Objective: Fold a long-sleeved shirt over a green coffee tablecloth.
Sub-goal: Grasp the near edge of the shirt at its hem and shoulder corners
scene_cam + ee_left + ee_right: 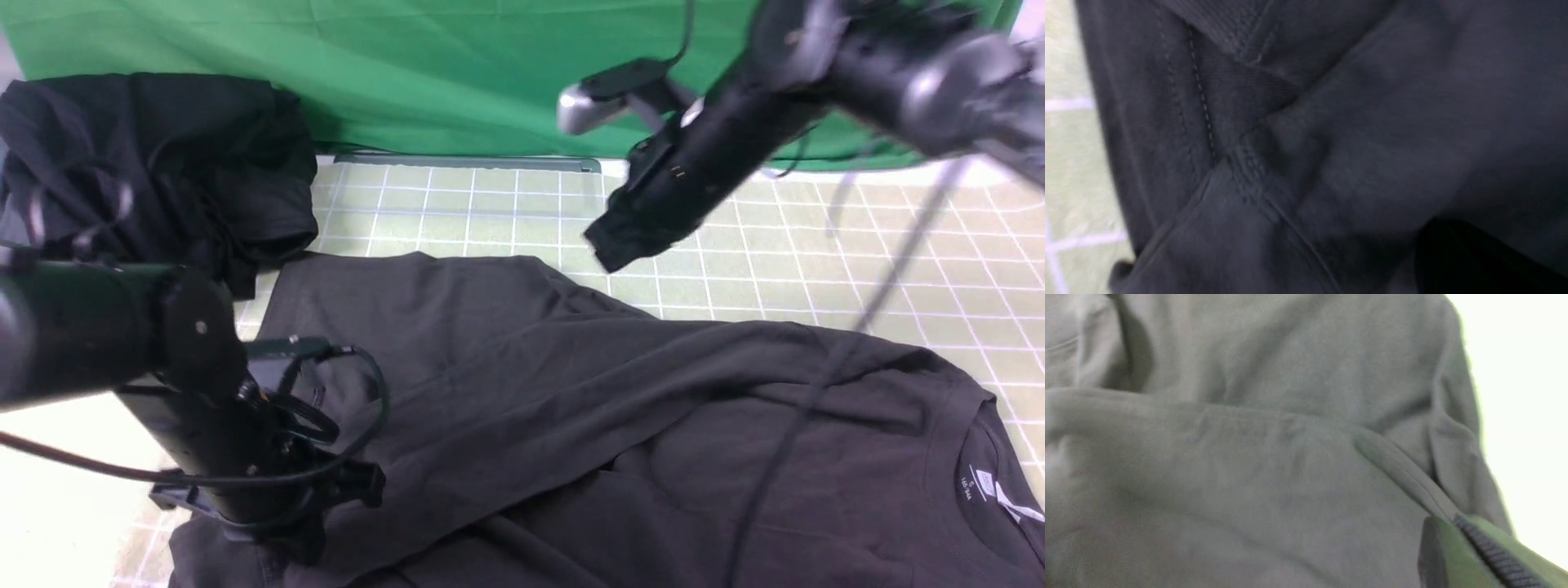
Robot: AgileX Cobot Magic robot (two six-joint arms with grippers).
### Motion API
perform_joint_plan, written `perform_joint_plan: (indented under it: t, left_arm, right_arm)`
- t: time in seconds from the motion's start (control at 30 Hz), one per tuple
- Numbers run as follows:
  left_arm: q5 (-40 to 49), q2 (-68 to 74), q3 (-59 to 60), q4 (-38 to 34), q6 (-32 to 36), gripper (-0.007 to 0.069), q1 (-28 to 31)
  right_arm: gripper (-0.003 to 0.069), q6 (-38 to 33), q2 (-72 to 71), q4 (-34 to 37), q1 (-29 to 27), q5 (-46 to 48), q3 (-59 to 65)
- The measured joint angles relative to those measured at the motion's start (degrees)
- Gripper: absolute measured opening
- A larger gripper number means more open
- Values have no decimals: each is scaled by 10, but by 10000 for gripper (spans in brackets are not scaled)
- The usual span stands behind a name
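Note:
The charcoal long-sleeved shirt [588, 408] lies spread on the pale green checked tablecloth [490, 212], its collar and label at the right. My left gripper [277, 531] is down on the shirt's near-left edge. In the left wrist view seamed shirt cloth [1274, 134] fills the picture and one dark finger [1474, 261] shows, shut on that cloth. My right gripper [629, 237] hangs above the cloth at the back, blurred, with nothing in it. In the right wrist view one of its fingers shows above the shirt [1274, 465].
A heap of blacker garments [155, 163] lies at the back left. A plain bright green cloth [449, 73] hangs behind the table. The right arm's cable [816, 392] dangles over the shirt. A grey bar [465, 162] lies along the table's back edge.

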Motion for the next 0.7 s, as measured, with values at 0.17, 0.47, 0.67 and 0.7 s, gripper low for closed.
perform_joint_plan:
  t: [0.17, 0.47, 0.67, 0.7]
  left_arm:
    - [-1, 3, -2, -1, 0, -7, 0]
    - [-3, 4, -2, -1, 0, -8, 0]
    - [-2, 4, -2, -2, -3, -8, 0]
    - [-2, 4, -2, -3, -3, -8, 0]
  right_arm:
    - [1, -3, 91, 15, 0, 21, -61]
    - [1, 41, 133, -1, -6, -21, -71]
    - [1, 87, 138, -101, -25, -73, -85]
    - [1, 94, 140, -108, -30, -75, -87]
